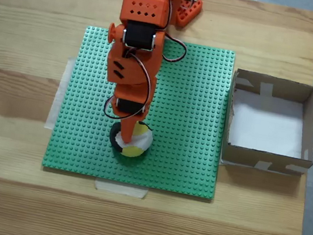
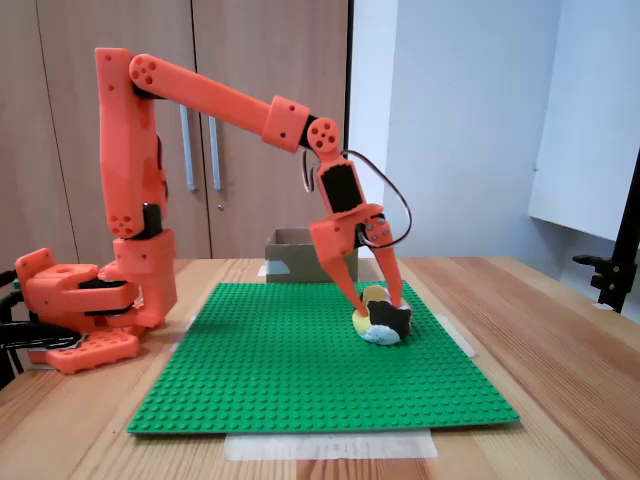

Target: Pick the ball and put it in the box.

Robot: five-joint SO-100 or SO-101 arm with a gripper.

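Counted across both fixed views: one orange arm [image 1: 137, 43], one gripper [image 2: 378, 304], one ball [image 1: 134, 141], one green studded baseplate [image 1: 193, 111], one cardboard box [image 1: 307, 126].

From the left of the top-down fixed view: bare wooden table [image 1: 19, 42], then the baseplate, taped down at its left and near edges. Ball low on the plate, a little left of its middle, close to the near edge, with open green studs all round it. Gripper down over it; in the side fixed view, jaws spread and straddling the ball [image 2: 384, 319], one finger [image 2: 343, 278] at each side, touching or nearly so; a firm pinch cannot be told. Right of the ball, clear plate up to its right edge. Box just beside that edge, open-topped, white floor bare, low walls, pale tape strips on two of them. Beyond the box, table edge close.
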